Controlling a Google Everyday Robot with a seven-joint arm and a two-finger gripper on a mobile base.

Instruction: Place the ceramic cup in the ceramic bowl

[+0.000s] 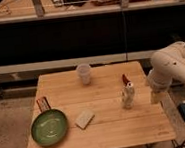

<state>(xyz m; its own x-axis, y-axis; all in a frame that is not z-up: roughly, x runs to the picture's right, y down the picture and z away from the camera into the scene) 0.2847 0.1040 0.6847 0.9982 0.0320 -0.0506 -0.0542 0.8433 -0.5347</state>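
Cup and bowl well apart, arm off to the right.
On the tabletop (112, 129), the green ceramic bowl (50, 127) sits at the near left, empty, with a small reddish packet (42, 104) just behind it. Next comes a pale block (84, 118), then the white ceramic cup (84, 74), upright at the far middle. Further right is the red-topped white figure (127, 95). The gripper (156, 95) hangs beside the right edge, jaws apart, holding nothing.
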